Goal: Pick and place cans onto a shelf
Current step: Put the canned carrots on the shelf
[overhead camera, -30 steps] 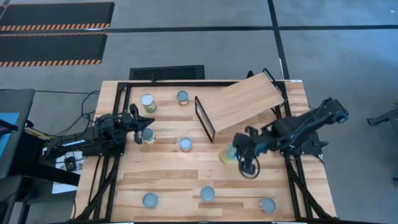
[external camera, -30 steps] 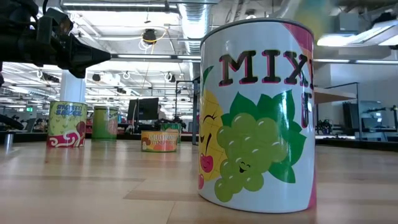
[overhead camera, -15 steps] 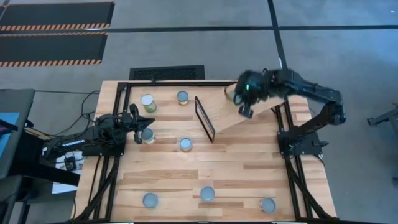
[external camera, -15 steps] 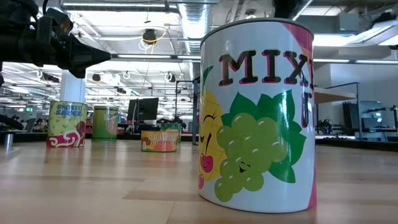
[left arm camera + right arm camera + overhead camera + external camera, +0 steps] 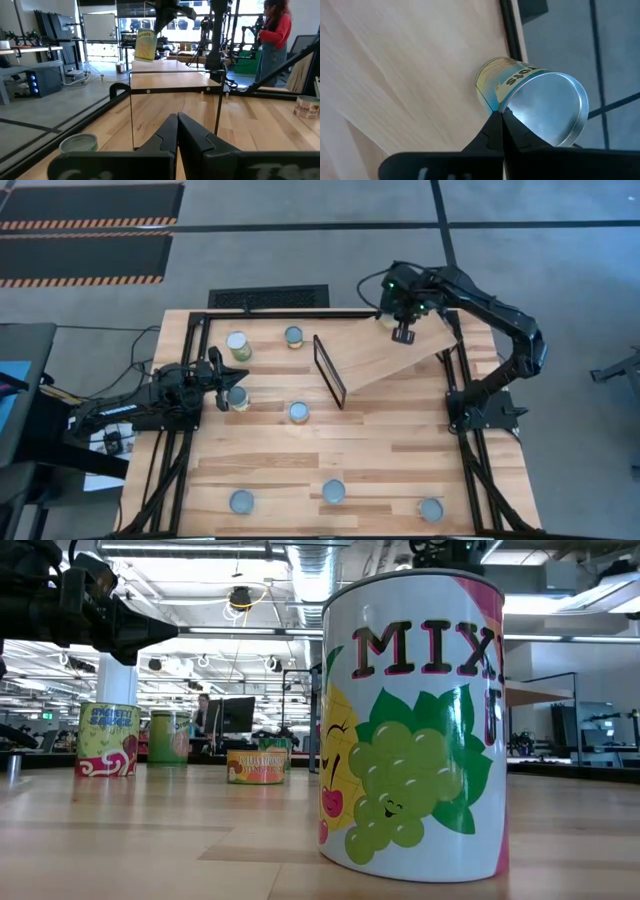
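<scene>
My right gripper (image 5: 398, 322) is over the far end of the light wood shelf (image 5: 370, 355), shut on a yellow-labelled can (image 5: 520, 95) with an open top. The left wrist view shows this can (image 5: 144, 45) hanging tilted below that gripper (image 5: 167, 10), low over the board; whether its bottom touches the board I cannot tell. The shelf's black frame (image 5: 330, 370) stands at its near-left end. My left gripper (image 5: 222, 380) is shut and empty at the table's left, beside a can (image 5: 238, 398) that stands on its base. My right gripper pinches the can at its top rim (image 5: 495, 107), on the thin side wall at the open end. The two fingers stand almost together there. They come at it from above. The can hangs tilted below them over the shelf's far end.
Several other cans stand on the planked tabletop: two at the far left (image 5: 238, 345) (image 5: 293, 335), one mid-table (image 5: 299, 412), three along the near edge (image 5: 241, 501) (image 5: 333, 491) (image 5: 431, 509). A big fruit-labelled can (image 5: 415, 730) stands close to the low camera. A person (image 5: 272, 40) stands beyond the table.
My right gripper has carried the yellow can up from the table's middle right toward the far edge, over the shelf board to its far end. The can stays in the hold, clear of the tabletop.
</scene>
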